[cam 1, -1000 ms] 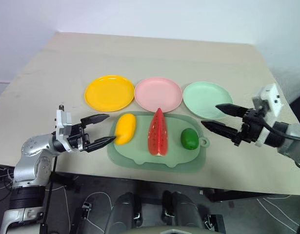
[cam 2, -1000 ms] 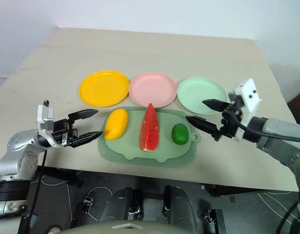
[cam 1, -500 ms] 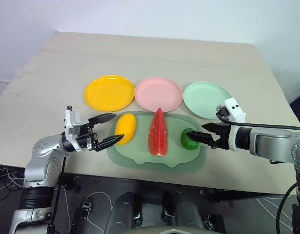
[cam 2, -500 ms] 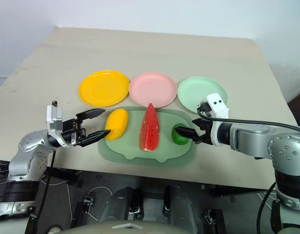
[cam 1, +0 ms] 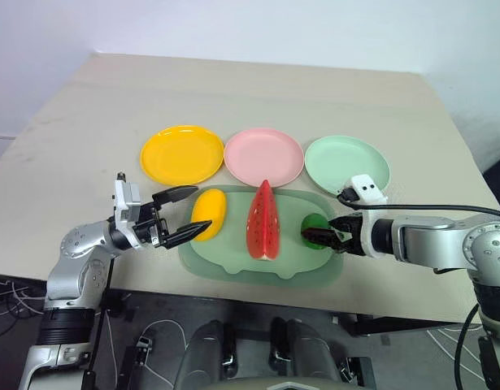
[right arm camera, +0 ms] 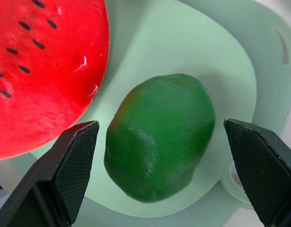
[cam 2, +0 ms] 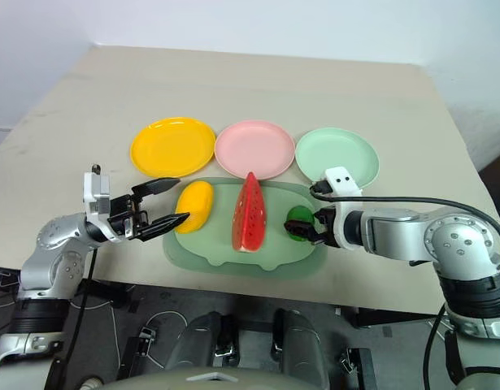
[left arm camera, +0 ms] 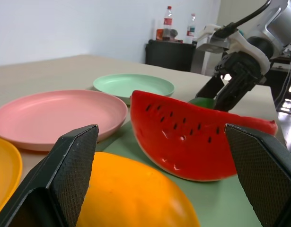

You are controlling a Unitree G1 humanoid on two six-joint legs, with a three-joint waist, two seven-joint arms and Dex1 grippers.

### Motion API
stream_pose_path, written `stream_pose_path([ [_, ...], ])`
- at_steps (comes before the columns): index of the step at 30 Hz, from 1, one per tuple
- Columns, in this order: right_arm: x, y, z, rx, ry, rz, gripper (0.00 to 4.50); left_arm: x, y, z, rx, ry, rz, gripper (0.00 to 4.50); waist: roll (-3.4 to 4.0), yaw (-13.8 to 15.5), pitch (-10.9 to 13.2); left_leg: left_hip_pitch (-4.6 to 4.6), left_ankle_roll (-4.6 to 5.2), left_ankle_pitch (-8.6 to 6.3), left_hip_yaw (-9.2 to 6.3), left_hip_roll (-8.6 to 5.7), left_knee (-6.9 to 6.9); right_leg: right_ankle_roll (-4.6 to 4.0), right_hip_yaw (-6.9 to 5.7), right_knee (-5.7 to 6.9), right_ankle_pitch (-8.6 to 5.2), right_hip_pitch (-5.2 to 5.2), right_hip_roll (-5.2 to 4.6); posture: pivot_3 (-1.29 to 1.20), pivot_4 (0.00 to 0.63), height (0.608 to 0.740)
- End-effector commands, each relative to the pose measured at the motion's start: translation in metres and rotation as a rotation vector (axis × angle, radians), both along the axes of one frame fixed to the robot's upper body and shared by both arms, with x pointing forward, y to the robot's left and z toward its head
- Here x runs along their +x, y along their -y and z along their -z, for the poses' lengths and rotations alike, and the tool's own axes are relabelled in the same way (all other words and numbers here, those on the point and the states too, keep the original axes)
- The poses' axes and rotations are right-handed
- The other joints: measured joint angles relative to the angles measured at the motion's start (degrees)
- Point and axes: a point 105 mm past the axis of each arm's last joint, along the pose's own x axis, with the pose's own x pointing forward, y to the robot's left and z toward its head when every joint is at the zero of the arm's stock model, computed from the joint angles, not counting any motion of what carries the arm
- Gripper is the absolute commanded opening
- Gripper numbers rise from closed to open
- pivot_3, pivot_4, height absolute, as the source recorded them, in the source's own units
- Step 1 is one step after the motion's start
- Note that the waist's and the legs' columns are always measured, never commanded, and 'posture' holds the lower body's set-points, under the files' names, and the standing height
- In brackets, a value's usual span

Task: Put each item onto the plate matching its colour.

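Ball (right arm camera: 160, 137), dark green, lies on the mat (cam 1: 233, 262) near its tabbed end, just beside the watermelon (cam 1: 263, 221), with the mint plate (cam 1: 347, 165) close behind it. Right claw (right arm camera: 164, 189) stands wide, one finger on either side of the ball, neither pad seen touching it. Nothing is held.

Mango (cam 1: 209, 214) lies on the mat's opposite end, in front of the yellow plate (cam 1: 182, 153). Left claw (cam 1: 179, 215) is wide, fingers flanking the near end of the mango, no contact evident. Watermelon rests mid-mat, its tip pointing toward the pink plate (cam 1: 263, 156). All three plates stand bare on the table (cam 1: 258, 89); no item placed yet.

Handling, as judged: the ball looks a hard, glossy moulded plastic, light and rigid, not fragile. It is egg-shaped rather than truly round and slightly lumpy. The smooth curved skin is likely to squirt out of a pinch set off centre. Best hold is across its widest middle, pads square to the sides, closed gently. A high grip near the crown risks it rolling toward the watermelon or off the mat.

Mango: same smooth, stiff shell; grip across the short width at mid-length. Watermelon: flat faces give the surest purchase, taken across the wedge's thickness
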Motion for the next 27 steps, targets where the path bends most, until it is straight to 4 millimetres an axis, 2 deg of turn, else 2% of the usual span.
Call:
stream_pose_path([
  [1, 0.004, -0.002, 0.000, -0.021, 0.018, 0.010, 4.50, -0.002, 0.003, -0.010, 0.004, 0.048, 0.007, 4.49, 0.00, 0.0, 0.0, 0.00, 0.00, 0.00, 0.00, 0.00, 0.00, 0.00, 0.00, 0.00, 0.00, 0.00, 0.00, 0.00, 0.150, 0.696],
  [7, 0.009, 0.001, 0.005, -0.043, 0.001, 0.028, 4.50, -0.001, -0.001, -0.009, 0.011, 0.046, -0.008, 4.49, 0.00, 0.0, 0.0, 0.00, 0.00, 0.00, 0.01, 0.00, 0.01, 0.06, 0.00, 0.00, -0.01, 0.00, 0.00, 0.00, 0.150, 0.696],
  [10, 0.010, 0.001, 0.005, -0.049, 0.012, 0.023, 3.92, -0.001, -0.002, -0.009, 0.013, 0.046, -0.014, 4.50, 0.00, 0.0, 0.0, 0.00, 0.00, 0.00, 0.01, 0.00, 0.01, 0.06, 0.00, 0.00, -0.01, 0.00, 0.00, 0.00, 0.150, 0.696],
  [13, 0.009, 0.000, 0.004, -0.058, 0.023, 0.003, 3.02, -0.002, -0.002, -0.009, 0.013, 0.045, -0.016, 4.50, 0.00, 0.0, 0.0, 0.00, 0.00, 0.00, 0.01, 0.00, 0.01, 0.07, 0.00, 0.00, -0.02, 0.00, 0.00, 0.00, 0.150, 0.696],
  [16, 0.008, -0.001, -0.001, -0.046, 0.049, -0.016, 2.98, -0.003, -0.003, -0.008, 0.016, 0.044, -0.019, 4.50, 0.01, 0.0, 0.0, 0.00, 0.00, 0.00, 0.01, 0.00, 0.01, 0.09, 0.00, 0.00, -0.03, 0.00, 0.00, 0.00, 0.150, 0.696],
  [21, 0.007, -0.002, -0.045, -0.012, 0.256, -0.105, 2.98, -0.003, -0.007, -0.008, 0.019, 0.044, -0.031, 4.50, 0.04, 0.0, 0.0, -0.06, 0.02, -0.01, 0.00, 0.01, 0.01, 0.14, 0.00, -0.01, -0.05, -0.07, 0.00, 0.00, 0.150, 0.696],
  [24, 0.038, 0.027, -0.086, 0.002, 0.436, 0.034, 2.98, -0.004, -0.009, -0.009, 0.023, 0.043, -0.037, 4.50, 0.04, -0.1, 0.0, -0.06, 0.03, -0.02, 0.02, 0.00, 0.02, 0.14, 0.00, -0.02, -0.05, -0.06, 0.00, 0.00, 0.150, 0.696],
  [27, 0.063, 0.051, -0.090, -0.042, 0.469, 0.138, 2.98, -0.005, -0.011, -0.009, 0.026, 0.043, -0.047, 4.50, 0.04, -0.1, 0.0, -0.04, 0.27, -0.16, 0.05, 0.00, 0.04, 0.12, 0.01, -0.02, -0.02, -0.07, 0.00, 0.00, 0.150, 0.696],
])
